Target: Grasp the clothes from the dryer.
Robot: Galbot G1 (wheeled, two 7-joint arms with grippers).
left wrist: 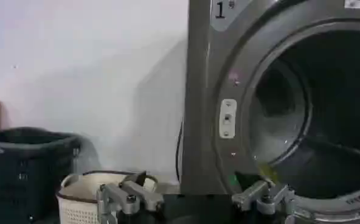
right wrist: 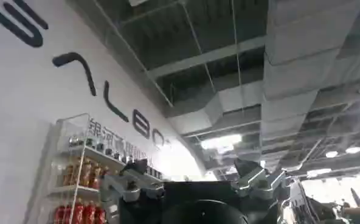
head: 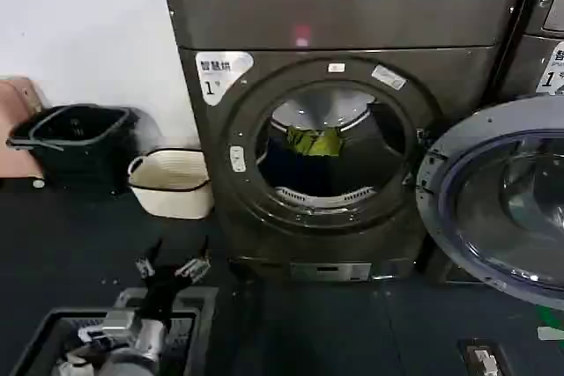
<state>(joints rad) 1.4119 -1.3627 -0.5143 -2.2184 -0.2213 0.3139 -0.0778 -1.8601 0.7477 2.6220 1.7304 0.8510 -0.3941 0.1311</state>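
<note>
Both fingers of the left gripper (head: 174,268) are standing spread and empty, hovering low, with the clothes (head: 315,142) lying ahead-right inside the dryer (head: 344,24).

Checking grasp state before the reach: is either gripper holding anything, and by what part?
Nothing held. Left gripper is open and empty, low in front of the dryer; the clothes lie inside the drum. Right gripper is open, empty, pointing toward the ceiling.
</note>
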